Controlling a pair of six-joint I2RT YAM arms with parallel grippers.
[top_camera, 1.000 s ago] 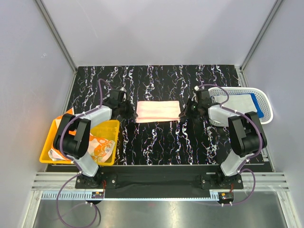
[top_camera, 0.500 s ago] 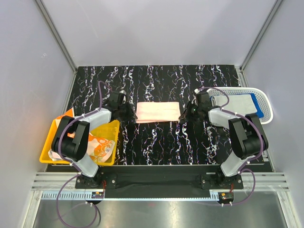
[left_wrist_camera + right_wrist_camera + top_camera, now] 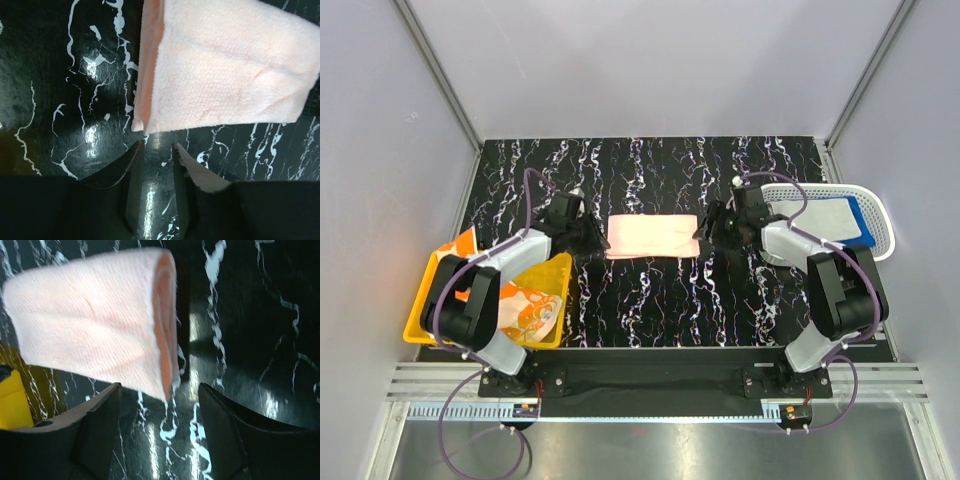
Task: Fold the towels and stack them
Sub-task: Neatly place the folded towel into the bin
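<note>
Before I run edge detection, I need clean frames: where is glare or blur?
Left wrist: pink towel sharp, white glare spots on the glossy table by its corner. Right wrist: towel weave softer, glare patches right of it. Top external: even light, towel slightly washed out.

The top view looks down from above and behind the near edge over the worktop (image 3: 650,300). Both wrist views sit close and low, facing opposite ends of the pink towel (image 3: 653,235), which all three share.
</note>
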